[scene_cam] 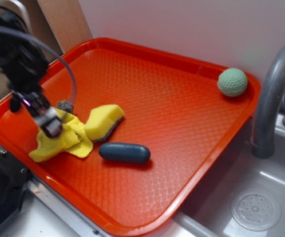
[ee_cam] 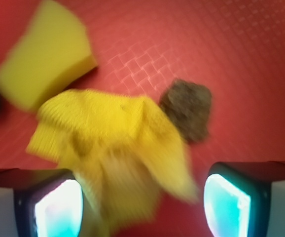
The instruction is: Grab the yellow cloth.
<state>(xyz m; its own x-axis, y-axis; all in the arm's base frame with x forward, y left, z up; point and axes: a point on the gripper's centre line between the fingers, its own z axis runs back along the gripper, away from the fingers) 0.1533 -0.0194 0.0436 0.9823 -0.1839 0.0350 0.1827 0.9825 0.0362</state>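
I see the gripper (ee_cam: 142, 202) with its two fingers spread wide apart, and nothing is clamped between them. The yellow cloth (ee_cam: 113, 148) lies just under the gripper and a little ahead of it, and its near flap reaches into the gap between the fingers. From the exterior view I cannot tell if the fingers touch the fabric or hover above it. The cloth is thin, woven and wrinkled, and its long side seems to run across the gap, so I judge that a short descent and a squeeze would catch a fold. The sponge (ee_cam: 44, 54) is a thick foam block farther ahead on one side, and a brown rough lump (ee_cam: 188, 109) sits ahead on the other side, touching the cloth edge. All rest on the red tray (scene_cam: 182, 113) with a dimpled surface.
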